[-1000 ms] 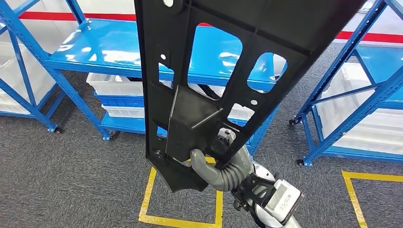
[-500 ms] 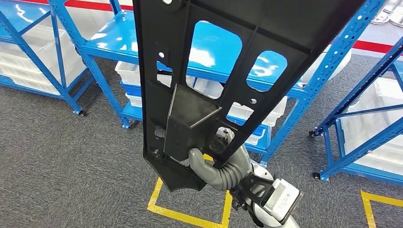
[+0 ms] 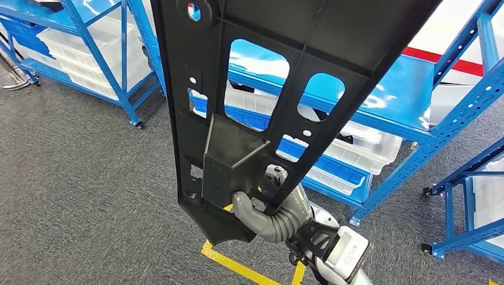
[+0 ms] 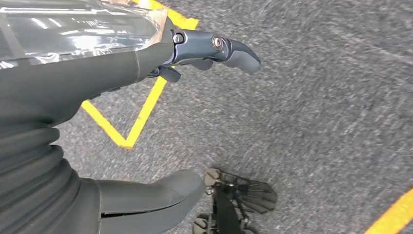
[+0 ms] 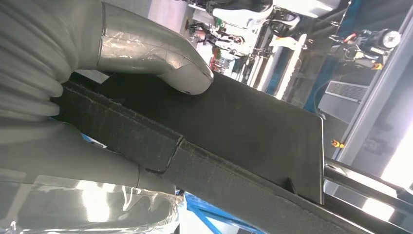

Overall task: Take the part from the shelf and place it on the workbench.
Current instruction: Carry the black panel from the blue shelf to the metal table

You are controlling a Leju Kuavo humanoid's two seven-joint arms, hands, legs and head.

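Where the right hand [image 3: 261, 208] comes up from below in the head view, its grey thumb and fingers are wrapped around the lower end of the part [image 3: 249, 89], a long black moulded panel that rises steeply from the grip and runs past the top of the picture. From the right wrist view the thumb [image 5: 165, 63] presses flat on the panel's dark face while the rest of the hand clamps its edge from the other side, so the hold is a firm pinch on one end. The left hand [image 4: 214, 48] hangs over the grey carpet floor [image 4: 316, 122] with its fingers loosely apart and nothing in it. I judge the part to be stiff plastic, light for its length, with ribs and several cut-out windows; held by one end it will lever hard against the fingers, so any swing could twist it loose. A hold nearer the boxy raised section [image 3: 229, 160] just above the hand, or a second hand under the middle, would steady it. Behind the panel stand blue shelves [image 3: 392, 101] carrying white bins [image 3: 368, 142], and yellow floor tape [image 3: 238, 264] runs beneath the arm. No tabletop is visible, so the placing step seems some way off.
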